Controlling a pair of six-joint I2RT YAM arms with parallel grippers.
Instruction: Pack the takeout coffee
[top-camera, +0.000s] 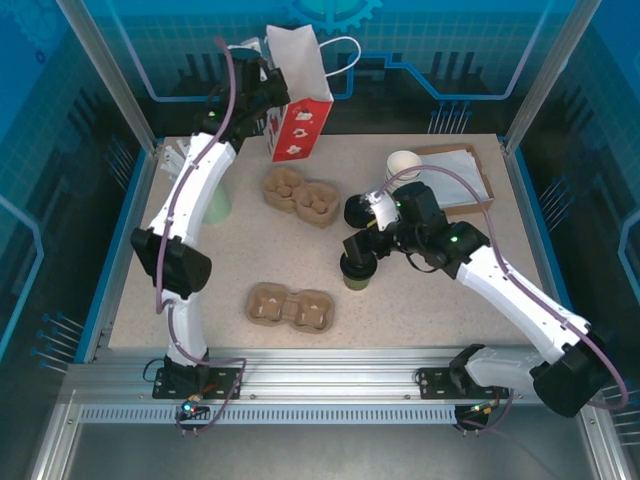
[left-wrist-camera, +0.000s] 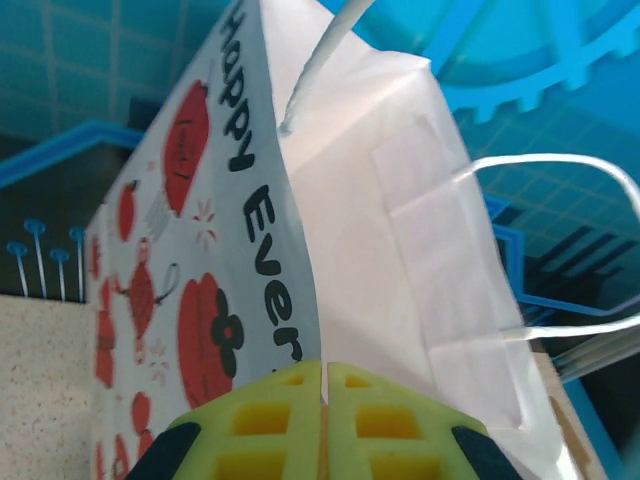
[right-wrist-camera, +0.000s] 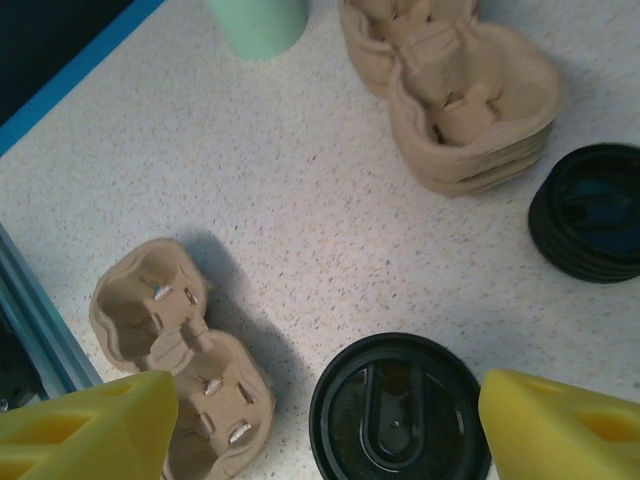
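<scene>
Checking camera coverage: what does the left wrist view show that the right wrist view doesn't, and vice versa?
Left wrist: white paper gift bag with red print, left gripper shut on its edge.
Right wrist: olive-green paper cup with round black plastic lid below the fingers of the open right gripper, brown pulp cup carrier, stack of pulp carriers, black stack of plastic lids.
Shared: speckled tabletop.

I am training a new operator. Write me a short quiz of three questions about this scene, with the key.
1. True or false: the right gripper is shut on the takeout coffee.
2. Which one pinches the paper bag's edge? A) left gripper B) right gripper C) neither
3. Fill in: the single cup carrier lies ___ to the arms' bases than the stack of carriers.
Key: 1 false, its jaws stand open, still above it; 2 A; 3 nearer.
</scene>
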